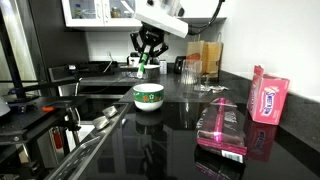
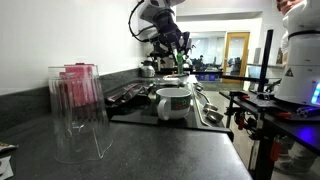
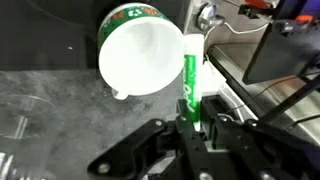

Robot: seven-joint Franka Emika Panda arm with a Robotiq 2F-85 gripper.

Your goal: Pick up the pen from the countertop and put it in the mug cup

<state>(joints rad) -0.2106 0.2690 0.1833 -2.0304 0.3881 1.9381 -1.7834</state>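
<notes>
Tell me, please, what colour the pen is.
The pen is bright green, clearest in the wrist view.

The gripper point(image 1: 146, 62) clasps the pen point(image 1: 143, 67), higher than the cup point(image 1: 148, 96)

Wrist view: pen point(image 3: 189, 70) lower end hidden inside hand point(image 3: 190, 122); hand cropped at 6 o'clock edge.

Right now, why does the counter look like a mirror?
In an exterior view the glossy black countertop reflects the room's light. In an exterior view the bright room behind is washed out; the near clear glass looks soft. In the wrist view the cup glares white inside, and the jaws on the green pen are dark.
</notes>
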